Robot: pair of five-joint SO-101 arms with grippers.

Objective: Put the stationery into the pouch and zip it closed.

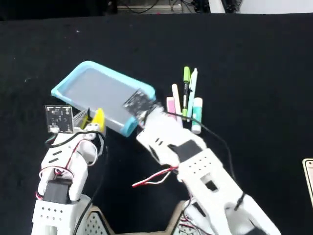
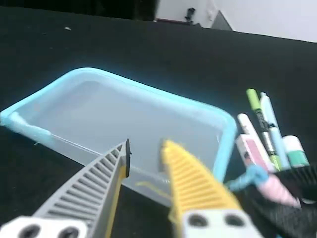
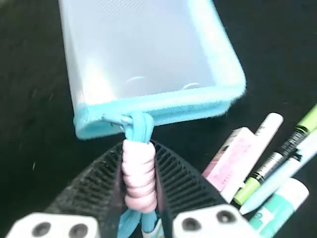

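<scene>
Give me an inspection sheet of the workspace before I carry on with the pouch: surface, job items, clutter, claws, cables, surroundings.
Surface: black table, no spills seen.
Job's things: blue-edged pouch lying flat; stationery in a row on the table beside it, none seen inside.
Clutter: a pale-edged object at the table's edge.
Grippers: left claw open, at the pouch's near side; right claw shut on the pink zipper pull at the pouch's corner.
Cables: red and white wires loop off the right arm; a black cable runs close to the stationery.
Surroundings: loose cables beyond the table's far edge.
</scene>
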